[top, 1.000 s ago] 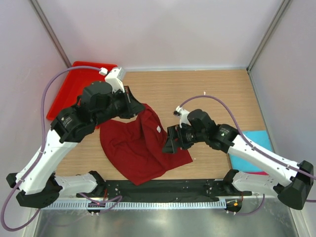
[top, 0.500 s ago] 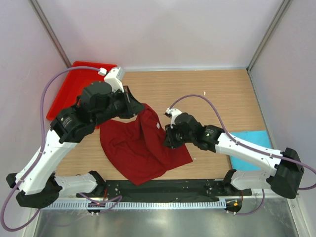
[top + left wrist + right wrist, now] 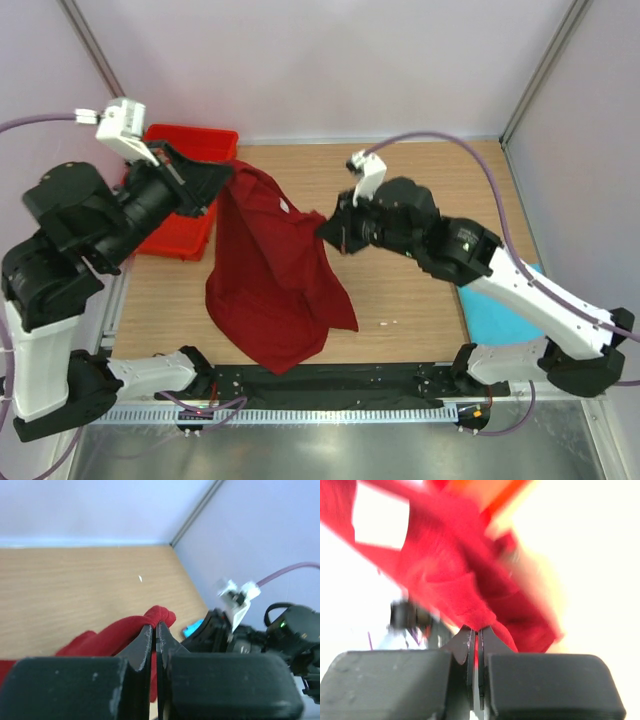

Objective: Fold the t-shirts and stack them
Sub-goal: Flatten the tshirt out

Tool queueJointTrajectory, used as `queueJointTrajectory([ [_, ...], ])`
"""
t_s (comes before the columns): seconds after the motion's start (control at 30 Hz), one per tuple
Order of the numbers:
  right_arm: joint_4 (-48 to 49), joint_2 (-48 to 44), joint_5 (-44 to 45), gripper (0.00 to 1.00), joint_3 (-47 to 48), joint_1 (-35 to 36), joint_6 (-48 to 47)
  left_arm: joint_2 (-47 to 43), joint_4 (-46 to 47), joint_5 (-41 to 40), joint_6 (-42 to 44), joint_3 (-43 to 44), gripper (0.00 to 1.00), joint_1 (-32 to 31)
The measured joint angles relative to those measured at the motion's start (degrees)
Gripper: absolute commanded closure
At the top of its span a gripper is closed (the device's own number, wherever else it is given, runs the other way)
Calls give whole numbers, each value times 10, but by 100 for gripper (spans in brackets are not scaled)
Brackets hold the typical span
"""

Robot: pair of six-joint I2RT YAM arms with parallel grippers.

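**Item 1: maroon t-shirt (image 3: 270, 290).** Centre-left of the top view. It is unfolded and hangs as a slack sheet between the two arms. Its upper edge is held off the table (image 3: 430, 180), and its lower hem lies crumpled on the wood near the bottom edge of the frame.

**Item 2: left gripper (image 3: 222, 178).** Upper left of the top view, over the red tray (image 3: 205, 140). The jaws are pressed together on a bunched fold of the maroon cloth. The left wrist view shows the fabric pinched between the fingertips.

**Item 3: right gripper (image 3: 328, 230).** Centre of the top view. The jaws are closed on the opposite upper edge of the same shirt. The right wrist view is blurred, but it shows red cloth clamped at the tips.

**Item 4: turquoise t-shirt (image 3: 495, 325).** Lower right of the top view. It lies flat and is partly hidden under the right arm.

**Item 5: pink t-shirt.** Hidden under the turquoise one.

**Step in hand (judged).** The maroon shirt is being spread before folding; no fold has been made and the turquoise shirt is already stacked on the pink one.

**Next move calls for (judged).** Both grips should keep an even tension and draw apart to flatten the cloth. It should then be lowered squarely onto bare wood, clear of the tray. An uneven pull may twist the hem or slip a pinch.
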Motion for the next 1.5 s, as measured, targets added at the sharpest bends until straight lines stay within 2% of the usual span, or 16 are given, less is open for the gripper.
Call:
queueJointTrajectory([
  [0.13,-25,126,63,99,210,-41,-6,14,-17,-31,42,78,100,0],
  [0.23,-34,268,71,99,406,-104,-4,24,-19,-62,75,134,100,0],
  [0.37,-30,440,29,99,626,-160,7,21,-11,-98,116,167,100,0],
  [0.43,-4,479,-6,99,661,-167,17,25,-10,-106,131,181,100,0],
  [0.63,105,470,-65,99,593,-156,49,40,8,-90,156,211,100,0],
  [0.73,125,471,-66,99,609,-159,64,42,28,-66,155,212,100,0],
  [0.83,145,469,-64,99,639,-171,82,47,51,-33,136,210,100,0],
  [0.93,174,428,-69,99,589,-202,98,48,94,16,97,181,100,0],
  [1.07,178,334,-80,99,424,-278,102,54,174,92,26,48,100,-3],
  [1.2,164,278,-86,99,256,-368,71,83,290,124,-41,-183,100,-50],
  [1.27,145,280,-89,98,190,-411,52,146,320,130,-64,-252,100,-89],
  [1.37,101,303,-107,98,132,-466,26,263,354,142,-87,-307,100,-142],
  [1.4,77,318,-115,98,125,-484,14,298,365,150,-96,-318,97,-157],
  [1.43,56,332,-118,98,123,-496,3,327,376,156,-101,-328,74,-169],
  [1.47,25,351,-121,98,124,-511,-12,351,384,165,-110,-335,63,-179],
  [1.5,7,363,-117,98,126,-519,-22,362,384,178,-114,-336,57,-183],
])
